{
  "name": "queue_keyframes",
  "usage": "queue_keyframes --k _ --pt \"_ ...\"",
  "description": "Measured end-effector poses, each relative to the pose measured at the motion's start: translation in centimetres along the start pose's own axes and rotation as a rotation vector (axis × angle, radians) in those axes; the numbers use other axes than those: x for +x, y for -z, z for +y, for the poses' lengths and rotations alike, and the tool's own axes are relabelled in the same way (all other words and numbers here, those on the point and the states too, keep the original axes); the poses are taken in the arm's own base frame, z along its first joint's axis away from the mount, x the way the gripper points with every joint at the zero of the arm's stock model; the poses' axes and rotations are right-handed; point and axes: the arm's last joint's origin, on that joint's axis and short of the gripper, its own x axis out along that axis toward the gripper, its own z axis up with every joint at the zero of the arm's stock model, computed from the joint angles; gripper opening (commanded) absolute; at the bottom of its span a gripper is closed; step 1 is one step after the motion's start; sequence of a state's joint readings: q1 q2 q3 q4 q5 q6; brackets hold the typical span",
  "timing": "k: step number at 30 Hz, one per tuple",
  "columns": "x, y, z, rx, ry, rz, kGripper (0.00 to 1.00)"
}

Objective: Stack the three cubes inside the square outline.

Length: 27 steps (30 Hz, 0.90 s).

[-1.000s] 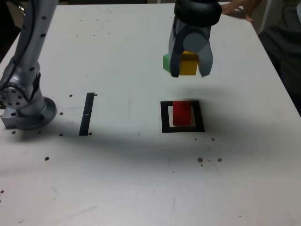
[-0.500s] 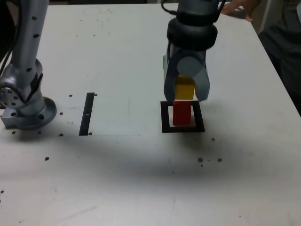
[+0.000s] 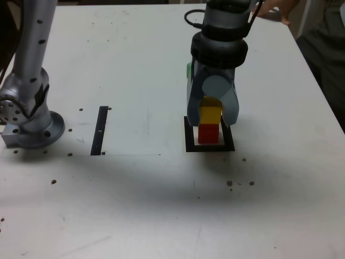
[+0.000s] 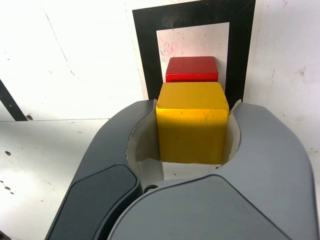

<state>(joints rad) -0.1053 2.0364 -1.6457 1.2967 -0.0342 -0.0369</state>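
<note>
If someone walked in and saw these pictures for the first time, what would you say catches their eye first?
Most striking is the yellow cube clamped in the grey pincer, sitting directly over the red cube inside the black square outline, right of centre in the exterior view. Next comes a sliver of the green cube behind the pincer. A thin black strip lies towards that view's left, near the arm's base.

worktop [image 3: 135, 205]: white, dotted with small dark specks | black strip [image 3: 100, 130]: flat, toward the exterior view's left | person's hand [image 3: 277, 9]: at far edge
</note>
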Motion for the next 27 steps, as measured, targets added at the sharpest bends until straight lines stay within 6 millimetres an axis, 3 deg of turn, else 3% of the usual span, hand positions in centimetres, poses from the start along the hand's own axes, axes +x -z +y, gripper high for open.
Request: queue_keyframes --k 12,14,16,17,19,21,27 --pt "0.60 -0.30 0.00 0.000 0.001 0.002 0.24" --pt "0.65 -0.28 0.01 0.001 0.001 0.004 0.36" --pt "0.70 -0.25 0.01 0.005 0.001 0.006 0.57" --pt "0.71 -0.24 0.00 0.006 0.002 0.007 0.73" --pt "0.74 -0.23 0.00 0.011 0.004 0.008 0.92" --pt "0.78 -0.21 -0.01 0.014 0.006 0.009 0.99" --pt "0.79 -0.21 -0.01 0.017 0.006 0.009 0.99"
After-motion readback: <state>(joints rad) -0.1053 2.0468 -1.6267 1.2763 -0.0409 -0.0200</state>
